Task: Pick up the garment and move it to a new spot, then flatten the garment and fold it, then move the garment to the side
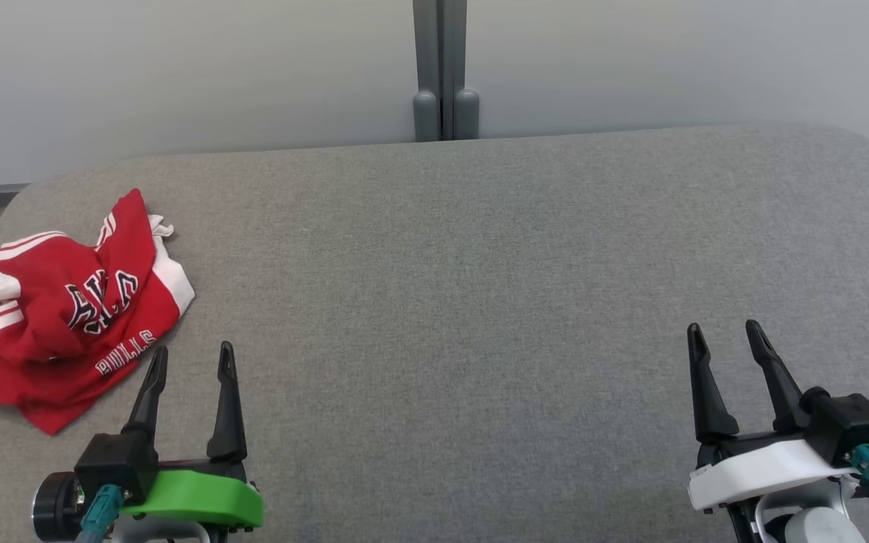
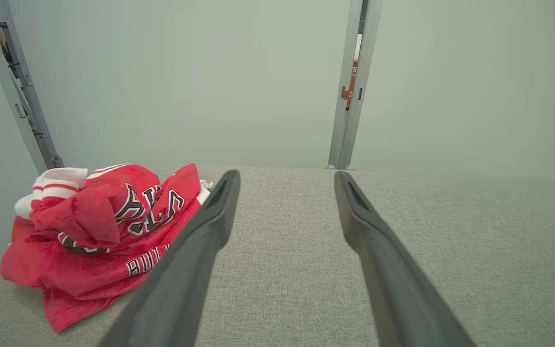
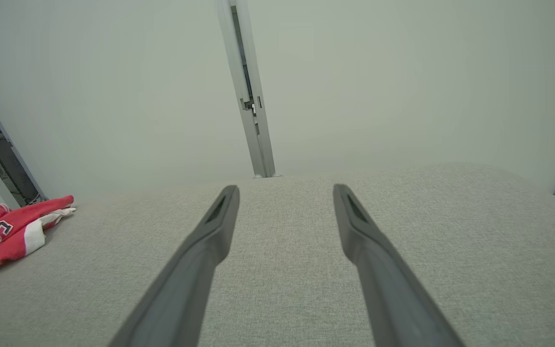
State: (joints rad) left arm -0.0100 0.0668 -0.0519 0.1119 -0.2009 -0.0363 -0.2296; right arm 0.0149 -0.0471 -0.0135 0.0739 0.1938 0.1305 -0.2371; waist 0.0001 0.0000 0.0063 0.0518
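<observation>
Where the garment (image 1: 65, 309) lies: at the far left of the pad (image 1: 480, 264), near its rounded back-left corner, well apart from the middle.
Garment look: a red jersey with white trim and black letters edged in white; "BULLS" reads right way up along its near edge in the head view.
Garment shape: a crumpled, unfolded heap, with one red flap standing up at the back and white striped bands bunched on its left side.
Left gripper (image 1: 193, 349): low at the pad's front left, on a green mount, with its jaws spread wide and nothing between them.
Left gripper to garment: the garment's near right edge is just beside the outer finger (image 1: 149, 392); the tip may be brushing the cloth, but the head view does not settle it.
Left wrist view: the garment sits left of the outer finger, which crosses in front of the cloth's lower right part.
Right gripper (image 1: 724, 326): at the pad's front right, on a white mount, with its jaws spread wide and holding nothing, well apart from the garment.
Right wrist view: the garment shows at the far left edge, across bare pad.
Pad: grey woven fabric with rounded corners.
Behind: a pale wall with a grey post (image 1: 446, 75) at its middle.
</observation>
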